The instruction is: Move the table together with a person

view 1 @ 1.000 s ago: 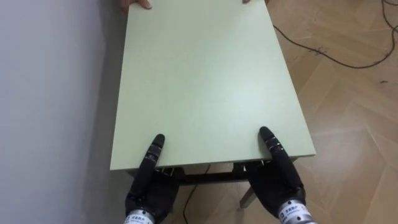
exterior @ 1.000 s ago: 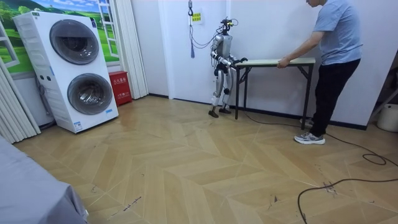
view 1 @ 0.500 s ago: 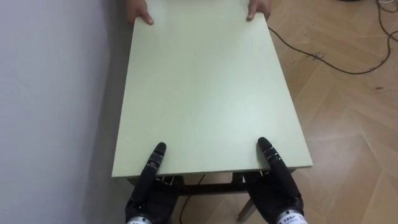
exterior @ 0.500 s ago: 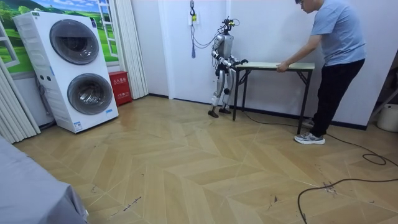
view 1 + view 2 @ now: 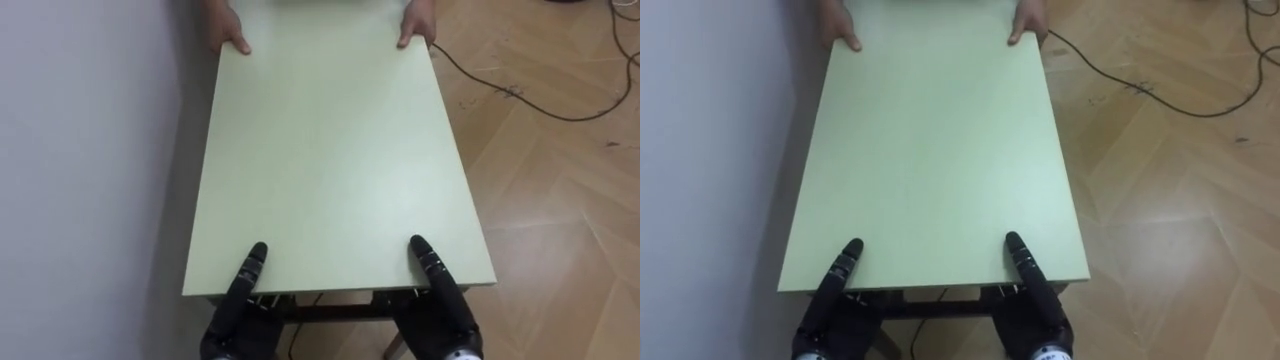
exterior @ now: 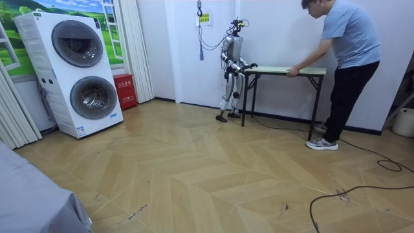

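Table (image 5: 330,150), pale green top, runs from bottom centre up to the top edge of the eye views, long side just beside the grey wall (image 5: 90,150) at frame left. Wood floor (image 5: 570,200) on the right, with a dark cable (image 5: 520,95) snaking across the upper right.

Left hand (image 5: 240,315) at bottom, left of centre, on the table's near edge. Its thumb lies flat on the top and the rest goes under the edge, so can't tell whether it is clasped or not. Right hand (image 5: 440,310) at bottom, right of centre, same pose: thumb on top, rest hidden below, grip can't be told. Dark table frame shows just under the near edge, between the two hands.

At the top of the frame a person's two hands hold the long sides short of the far end, one (image 5: 228,32) at the left edge of the top, the other (image 5: 418,25) at the right edge, both touching the tabletop.

Room view: robot stands upper centre at the table's left end, close to the white wall, arms out to the table. Person (image 6: 346,52) stands at the right end, leaning forward, arms on the top. All table legs look close to the floor; contact can't be told. Stacked washers (image 6: 81,71) at left, red box (image 6: 124,90) beside them, well apart from the table.
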You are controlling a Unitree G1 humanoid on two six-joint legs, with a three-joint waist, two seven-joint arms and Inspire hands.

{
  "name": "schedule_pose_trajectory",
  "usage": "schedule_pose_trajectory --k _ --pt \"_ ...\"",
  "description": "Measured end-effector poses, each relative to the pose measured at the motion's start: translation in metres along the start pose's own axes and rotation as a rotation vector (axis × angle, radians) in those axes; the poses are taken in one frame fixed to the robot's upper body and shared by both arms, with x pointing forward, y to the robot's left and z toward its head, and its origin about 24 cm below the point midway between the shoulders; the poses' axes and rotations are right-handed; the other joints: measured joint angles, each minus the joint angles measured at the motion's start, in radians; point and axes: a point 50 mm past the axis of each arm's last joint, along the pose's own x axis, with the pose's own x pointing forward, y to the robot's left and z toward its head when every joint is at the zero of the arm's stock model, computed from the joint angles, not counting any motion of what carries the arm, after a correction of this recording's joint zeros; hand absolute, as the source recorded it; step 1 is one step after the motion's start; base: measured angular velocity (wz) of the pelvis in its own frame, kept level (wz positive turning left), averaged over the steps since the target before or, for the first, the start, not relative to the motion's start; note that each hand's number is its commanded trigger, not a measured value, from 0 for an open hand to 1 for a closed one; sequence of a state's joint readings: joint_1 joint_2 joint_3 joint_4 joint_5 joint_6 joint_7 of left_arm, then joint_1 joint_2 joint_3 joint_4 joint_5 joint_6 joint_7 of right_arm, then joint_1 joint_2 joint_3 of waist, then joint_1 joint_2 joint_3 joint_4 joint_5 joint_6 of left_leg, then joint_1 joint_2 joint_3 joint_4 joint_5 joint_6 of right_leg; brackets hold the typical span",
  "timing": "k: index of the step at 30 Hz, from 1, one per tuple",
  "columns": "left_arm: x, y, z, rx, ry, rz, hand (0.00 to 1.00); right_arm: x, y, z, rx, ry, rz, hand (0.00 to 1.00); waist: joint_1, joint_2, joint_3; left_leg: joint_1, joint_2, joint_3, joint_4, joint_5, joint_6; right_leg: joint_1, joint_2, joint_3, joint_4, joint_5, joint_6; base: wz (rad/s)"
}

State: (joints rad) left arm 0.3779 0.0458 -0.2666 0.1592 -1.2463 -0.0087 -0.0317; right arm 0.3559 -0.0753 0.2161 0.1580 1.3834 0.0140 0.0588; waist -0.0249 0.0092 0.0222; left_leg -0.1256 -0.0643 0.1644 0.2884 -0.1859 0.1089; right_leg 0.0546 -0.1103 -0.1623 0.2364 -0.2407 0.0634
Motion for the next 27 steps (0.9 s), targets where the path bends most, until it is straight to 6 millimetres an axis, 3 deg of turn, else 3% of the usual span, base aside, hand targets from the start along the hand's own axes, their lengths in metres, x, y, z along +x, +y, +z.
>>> schedule_pose_trajectory --k 3,4,16,17,18,19,23,27 --pt "0.003 0.005 -0.002 0.011 0.007 0.004 1.00 0.001 -0.003 -0.002 0.002 -0.003 -0.010 1.00 0.002 0.000 -0.0012 0.017 0.000 0.000 -0.007 0.000 0.000 0.015 0.001 0.000 -0.001 0.000 0.000 0.00" --pt "0.003 0.009 -0.003 0.017 0.006 0.008 1.00 0.001 -0.006 -0.004 0.003 -0.001 -0.021 1.00 0.003 0.000 -0.0083 0.029 0.000 -0.001 -0.017 0.000 0.000 0.022 0.001 0.000 -0.001 0.000 0.000 0.00" --pt "0.011 0.023 -0.005 0.055 0.036 0.026 1.00 0.005 -0.017 -0.005 -0.018 -0.008 -0.047 1.00 0.030 0.000 -0.0157 0.070 0.004 -0.001 -0.037 0.002 -0.004 0.056 0.008 -0.003 -0.016 0.016 0.001 -0.02" --pt "0.012 0.023 -0.005 0.058 0.036 0.026 0.58 0.006 -0.017 -0.005 -0.018 -0.008 -0.046 0.47 0.030 0.000 -0.0159 0.070 0.004 -0.001 -0.037 0.002 -0.004 0.056 0.009 -0.003 -0.016 0.016 0.001 0.00" --pt "0.012 0.023 -0.004 0.060 0.035 0.027 0.07 0.007 -0.017 -0.005 -0.018 -0.008 -0.044 0.00 0.030 0.000 -0.0165 0.070 0.005 -0.002 -0.037 0.003 -0.005 0.056 0.009 -0.002 -0.016 0.016 0.001 0.00" --pt "0.013 0.024 -0.004 0.061 0.033 0.027 0.00 0.008 -0.018 -0.006 -0.018 -0.006 -0.043 0.00 0.030 0.000 -0.0166 0.073 0.005 -0.003 -0.039 0.004 -0.006 0.058 0.010 -0.002 -0.016 0.016 0.001 0.00" --pt "0.013 0.032 -0.003 0.109 0.040 0.026 0.00 0.009 -0.028 -0.007 -0.031 0.005 -0.030 0.00 0.030 -0.002 -0.0174 0.088 0.004 -0.004 -0.051 0.006 -0.010 0.067 0.010 -0.001 -0.018 0.016 0.001 -0.03" --pt "0.016 0.039 0.004 0.289 0.086 0.011 0.00 0.006 -0.043 -0.001 -0.087 0.012 -0.041 0.00 0.026 0.006 -0.0177 0.091 0.004 -0.003 -0.053 0.007 -0.010 0.067 0.010 -0.001 -0.018 0.015 0.001 -0.03"
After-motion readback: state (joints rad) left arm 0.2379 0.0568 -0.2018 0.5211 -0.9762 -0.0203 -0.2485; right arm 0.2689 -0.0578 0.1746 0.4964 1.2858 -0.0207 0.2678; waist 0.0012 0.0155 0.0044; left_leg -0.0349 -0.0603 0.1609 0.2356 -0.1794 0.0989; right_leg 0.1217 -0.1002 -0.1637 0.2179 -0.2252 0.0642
